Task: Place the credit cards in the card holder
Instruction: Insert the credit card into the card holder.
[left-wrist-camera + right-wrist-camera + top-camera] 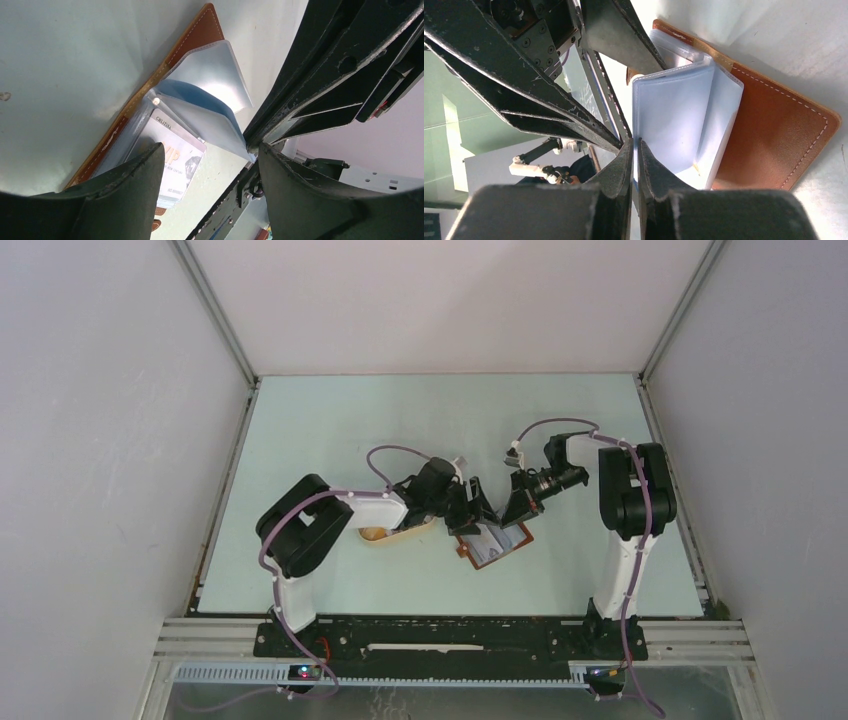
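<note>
The card holder (493, 544) lies open on the table, brown leather (774, 130) down and clear pockets (215, 82) fanned up. My right gripper (635, 144) is shut on the edge of one clear pocket (674, 112) and holds it lifted. My left gripper (210, 152) stands open just over the holder's other half, nothing between its fingers. One of its fingertips (142, 167) hangs over a whitish credit card (177, 160) with "VIP" lettering that lies among the pockets. I cannot tell whether that card is fully inside a pocket.
An oval cream tray (396, 534) sits left of the holder, mostly under my left arm, with something tan-orange (372, 533) showing in it. The two grippers (475, 502) (520, 508) stand very close together above the holder. Enclosure walls ring the table.
</note>
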